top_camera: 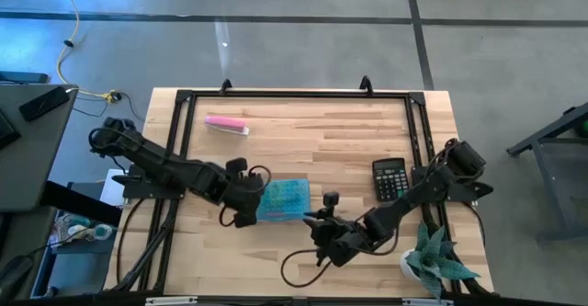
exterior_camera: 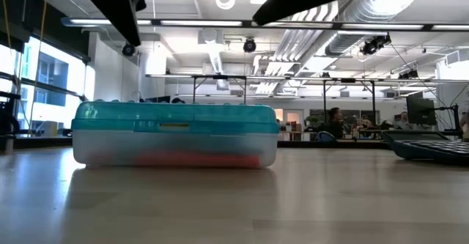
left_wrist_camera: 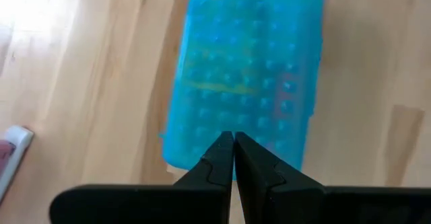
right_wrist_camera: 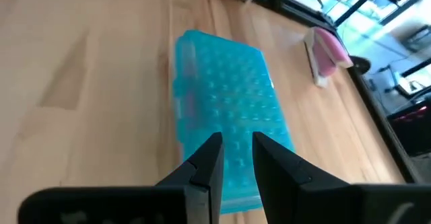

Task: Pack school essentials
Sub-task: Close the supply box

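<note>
On the wooden table (top_camera: 349, 150) lies one closed blue pencil case (top_camera: 283, 200), its studded lid on top and a reddish shape showing dimly through its cloudy lower half in the low view. Counted around the case: one pink object (top_camera: 226, 125) well apart from it toward the table's far edge, one black calculator (top_camera: 390, 177) off on the right arm's side, and one spiky green potted plant (top_camera: 435, 258) beyond the calculator at the near corner. Nothing lies between the case and either gripper. Two grippers flank it. The left gripper (left_wrist_camera: 233, 143) sits just beside the case's left end, its fingers pressed together with nothing between them, their tips hanging over the edge of the lid. The right gripper (right_wrist_camera: 236, 146) is at the case's near right corner, fingers (right_wrist_camera: 207, 158) a little apart, the lid showing through the gap between them, nothing clamped.
</note>
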You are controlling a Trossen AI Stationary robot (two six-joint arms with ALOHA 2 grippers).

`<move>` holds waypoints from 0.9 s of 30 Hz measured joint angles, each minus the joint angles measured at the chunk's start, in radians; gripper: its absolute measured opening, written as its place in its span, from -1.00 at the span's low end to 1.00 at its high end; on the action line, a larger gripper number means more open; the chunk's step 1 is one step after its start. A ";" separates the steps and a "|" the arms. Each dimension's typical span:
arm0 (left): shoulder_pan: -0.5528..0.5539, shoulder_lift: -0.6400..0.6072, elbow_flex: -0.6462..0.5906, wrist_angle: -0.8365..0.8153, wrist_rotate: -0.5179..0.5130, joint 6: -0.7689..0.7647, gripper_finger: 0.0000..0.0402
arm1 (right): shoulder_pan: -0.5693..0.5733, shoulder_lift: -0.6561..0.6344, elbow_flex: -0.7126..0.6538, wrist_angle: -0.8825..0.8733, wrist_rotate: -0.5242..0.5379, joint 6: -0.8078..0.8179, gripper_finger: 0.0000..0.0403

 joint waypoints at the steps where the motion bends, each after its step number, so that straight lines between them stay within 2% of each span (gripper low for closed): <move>1: -0.016 0.001 0.000 -0.003 -0.002 -0.008 -0.96 | -0.009 0.005 0.000 0.007 -0.004 0.002 -0.65; 5: -0.081 0.000 -0.032 0.040 -0.016 -0.034 -0.96 | -0.065 0.032 0.000 0.030 -0.073 0.016 -0.65; 9: -0.116 0.001 -0.158 0.222 0.002 -0.052 -0.96 | -0.116 0.064 -0.001 0.035 -0.179 0.057 -0.65; 11: -0.120 0.001 -0.213 0.322 0.002 -0.047 -0.96 | -0.133 0.075 -0.001 0.038 -0.194 0.066 -0.65; 15: -0.098 0.001 -0.285 0.458 -0.047 -0.021 -0.96 | -0.152 0.081 -0.001 0.039 -0.197 0.072 -0.65; 19: -0.063 0.001 -0.316 0.491 -0.065 0.007 -0.96 | -0.176 0.081 -0.001 0.038 -0.210 0.106 -0.65; 27: -0.003 0.003 -0.446 0.670 0.007 0.002 -0.96 | -0.239 0.119 -0.001 0.038 -0.316 0.152 -0.65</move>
